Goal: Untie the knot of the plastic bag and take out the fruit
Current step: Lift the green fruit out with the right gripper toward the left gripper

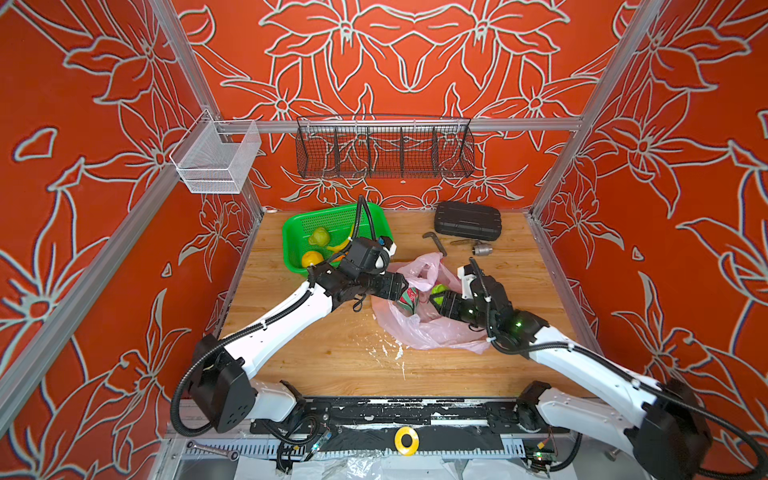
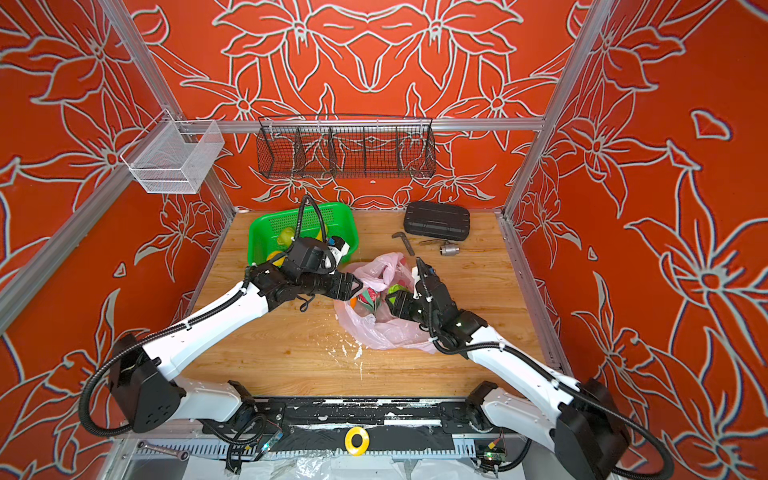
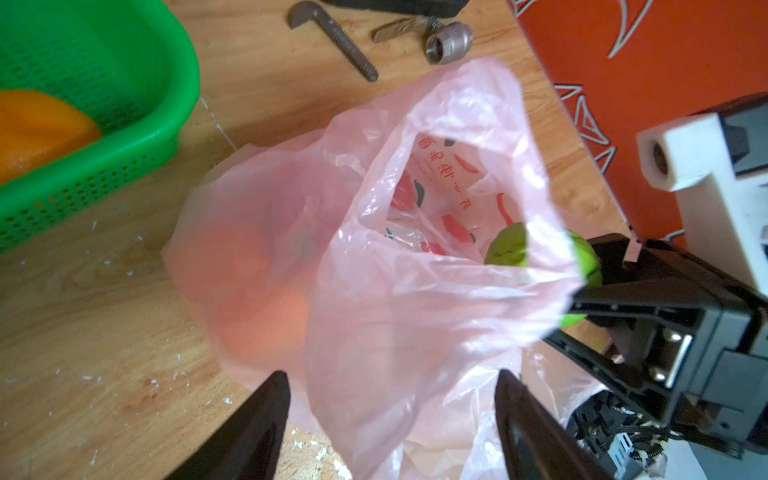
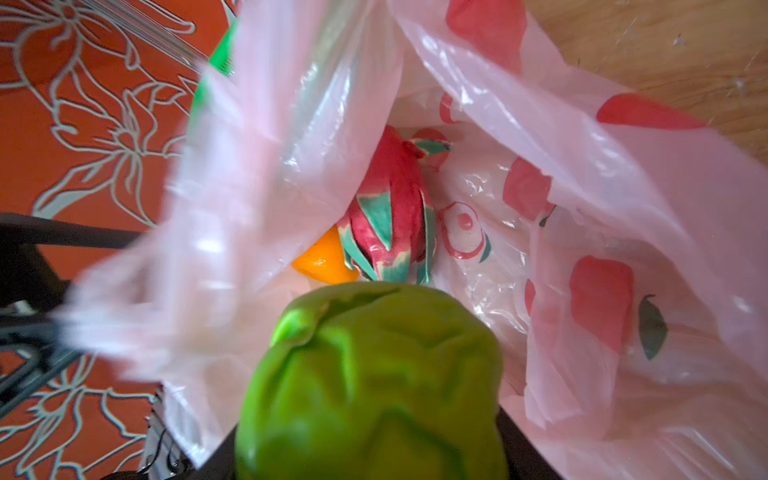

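The pink plastic bag (image 1: pixel 432 332) (image 2: pixel 386 332) lies mid-table with its mouth gaping; no knot shows. My right gripper (image 1: pixel 436 297) (image 4: pixel 370 449) is at the mouth, shut on a green fruit (image 1: pixel 439 288) (image 4: pixel 374 386) (image 3: pixel 507 249). Deeper inside lie a pink-red dragon fruit (image 4: pixel 390 216) (image 2: pixel 370 297) and an orange (image 4: pixel 324 262). My left gripper (image 1: pixel 409 291) (image 3: pixel 390 374) is at the bag's left rim, open. Loose pink film hangs between its wide-apart fingers.
A green basket (image 1: pixel 324 220) at the back left holds a green fruit, a yellow one and a banana. A black case (image 1: pixel 467 220), a hooked bolt (image 1: pixel 434 243) and a metal fitting (image 1: pixel 482 249) lie behind the bag. White crumbs dot the table in front.
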Motion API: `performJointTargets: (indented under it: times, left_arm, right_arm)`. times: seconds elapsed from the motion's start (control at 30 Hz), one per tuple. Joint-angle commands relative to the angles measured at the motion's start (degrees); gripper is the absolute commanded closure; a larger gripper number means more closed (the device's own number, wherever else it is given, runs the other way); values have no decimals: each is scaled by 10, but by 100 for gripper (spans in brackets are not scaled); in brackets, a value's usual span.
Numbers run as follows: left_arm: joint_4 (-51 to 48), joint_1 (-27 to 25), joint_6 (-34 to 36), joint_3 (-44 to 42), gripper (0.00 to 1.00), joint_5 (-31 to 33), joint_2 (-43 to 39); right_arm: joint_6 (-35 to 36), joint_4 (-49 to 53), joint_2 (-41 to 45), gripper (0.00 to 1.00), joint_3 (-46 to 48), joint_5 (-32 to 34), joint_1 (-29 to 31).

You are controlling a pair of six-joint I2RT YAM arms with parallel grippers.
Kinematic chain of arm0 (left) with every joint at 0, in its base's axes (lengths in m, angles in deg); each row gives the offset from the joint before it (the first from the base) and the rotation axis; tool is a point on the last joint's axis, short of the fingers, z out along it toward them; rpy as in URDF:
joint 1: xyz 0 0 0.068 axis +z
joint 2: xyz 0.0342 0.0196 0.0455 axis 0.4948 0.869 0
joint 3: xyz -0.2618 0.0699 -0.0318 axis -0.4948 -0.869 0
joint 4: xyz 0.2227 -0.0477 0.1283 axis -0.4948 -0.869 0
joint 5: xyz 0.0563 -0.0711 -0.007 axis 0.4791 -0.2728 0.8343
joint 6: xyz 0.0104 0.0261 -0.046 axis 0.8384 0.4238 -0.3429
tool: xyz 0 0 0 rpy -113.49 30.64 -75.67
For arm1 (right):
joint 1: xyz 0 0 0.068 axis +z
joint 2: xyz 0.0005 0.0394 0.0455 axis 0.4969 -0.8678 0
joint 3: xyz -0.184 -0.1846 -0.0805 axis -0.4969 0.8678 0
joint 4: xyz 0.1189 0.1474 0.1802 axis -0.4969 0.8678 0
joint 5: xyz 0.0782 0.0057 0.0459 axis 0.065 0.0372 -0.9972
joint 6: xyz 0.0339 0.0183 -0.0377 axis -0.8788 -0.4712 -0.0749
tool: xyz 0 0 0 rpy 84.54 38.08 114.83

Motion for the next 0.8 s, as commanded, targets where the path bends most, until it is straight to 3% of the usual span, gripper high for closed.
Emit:
performJointTargets:
  times: [0.0, 0.17, 0.3, 0.47, 0.77]
  left_arm:
    - [67, -4, 53, -21, 22, -40, -48]
    - [153, -3, 96, -51, 21, -64, -85]
    - [253, -12, 139, -81, 20, -110, -96]
    - [370, -46, 238, -105, 18, -87, -80]
    - [419, -46, 278, -31, 14, -89, 10]
  right_arm:
    - [-9, 71, 48, 43, -38, 11, -12]
    - [-32, 109, 101, 42, -93, 18, -46]
    - [-57, 70, 71, 42, -141, -77, -85]
    - [-117, -27, 5, 42, -184, -189, -96]
    - [-209, -184, -64, 42, -199, -333, -110]
